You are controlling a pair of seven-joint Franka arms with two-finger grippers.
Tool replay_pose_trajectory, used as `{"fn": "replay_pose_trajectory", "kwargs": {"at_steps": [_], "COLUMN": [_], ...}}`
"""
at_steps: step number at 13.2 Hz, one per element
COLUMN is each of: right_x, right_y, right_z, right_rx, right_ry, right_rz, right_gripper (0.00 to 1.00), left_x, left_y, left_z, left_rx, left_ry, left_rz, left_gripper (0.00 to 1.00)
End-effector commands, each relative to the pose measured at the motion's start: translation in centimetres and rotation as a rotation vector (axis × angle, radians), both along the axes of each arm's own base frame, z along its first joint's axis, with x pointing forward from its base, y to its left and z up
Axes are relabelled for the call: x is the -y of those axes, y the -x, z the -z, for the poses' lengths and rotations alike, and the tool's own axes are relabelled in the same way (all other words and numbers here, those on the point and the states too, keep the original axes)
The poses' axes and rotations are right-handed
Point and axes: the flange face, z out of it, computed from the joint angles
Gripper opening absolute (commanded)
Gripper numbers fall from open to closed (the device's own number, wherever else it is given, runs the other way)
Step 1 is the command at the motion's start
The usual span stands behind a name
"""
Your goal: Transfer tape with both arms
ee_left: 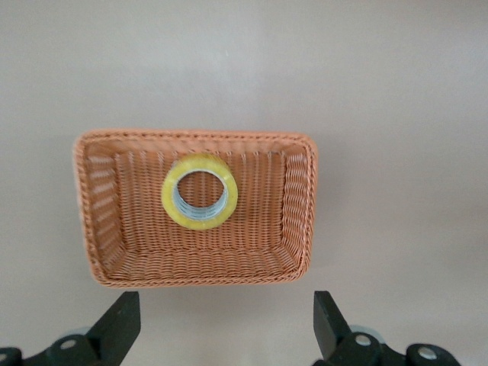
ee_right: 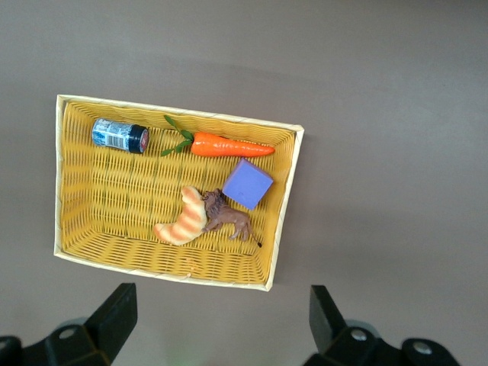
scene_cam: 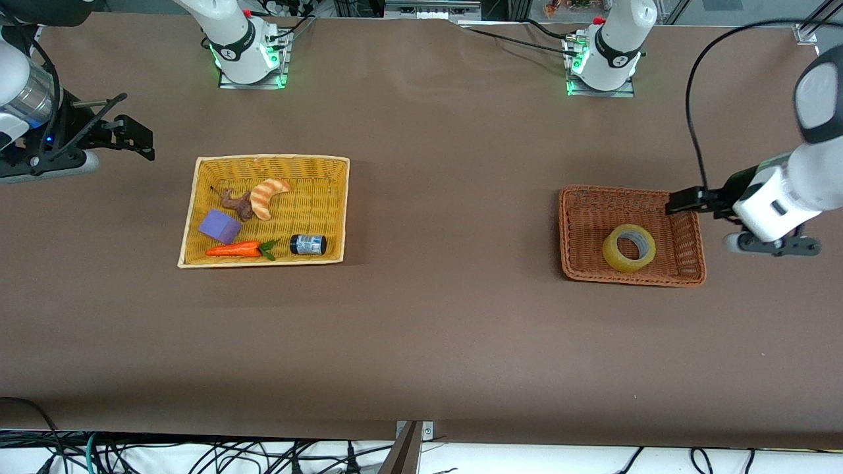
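Observation:
The tape (scene_cam: 629, 247), a yellowish ring with a wide hollow centre, lies flat in a brown wicker basket (scene_cam: 573, 230) toward the left arm's end of the table. It also shows in the left wrist view (ee_left: 200, 191), inside the basket (ee_left: 297, 213). My left gripper (scene_cam: 681, 201) is open and empty, up in the air over the table just outside that basket's rim (ee_left: 226, 320). My right gripper (scene_cam: 135, 138) is open and empty, held over the bare table beside the yellow basket (scene_cam: 197, 197), which also shows in the right wrist view (ee_right: 221, 313).
The yellow basket (ee_right: 65, 191) holds a small dark jar (scene_cam: 308, 245), a toy carrot (scene_cam: 234, 249), a purple block (scene_cam: 220, 226), a croissant (scene_cam: 267, 195) and a brown toy animal (scene_cam: 237, 203). Bare brown table lies between the two baskets.

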Motion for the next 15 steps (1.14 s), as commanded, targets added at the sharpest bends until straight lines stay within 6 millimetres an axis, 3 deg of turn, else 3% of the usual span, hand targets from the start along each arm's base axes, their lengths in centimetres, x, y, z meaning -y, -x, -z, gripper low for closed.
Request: {"fn": "replay_pose_trajectory", "kwargs": {"at_steps": [1,2,4,15], "right_x": [0.1,0.1,0.1,0.2], "right_y": [0.4,0.3,0.3,0.3], "right_z": [-1.1,-1.1,-1.2,-1.2], "right_rx": [0.007,0.007,0.008,0.008], "right_ry": [-0.011,-0.011,-0.011,-0.011], "right_rz": [-0.008,-0.009,-0.009,-0.008], "right_gripper": [1.0,1.0,1.0,1.0], "left_x": [-0.8,-0.8,-0.2,0.0], "left_y": [3.0,4.3,5.8,5.3], "left_z": [-5.8,-6.6,-6.1,-5.6], "left_rx": [0.044,0.014,-0.082,-0.073], "left_ry": [-0.017,-0.014,-0.014,-0.091], "left_rz": [-0.013,-0.007,0.011,0.033], "left_gripper": [1.0,1.0,1.0,1.0]}}
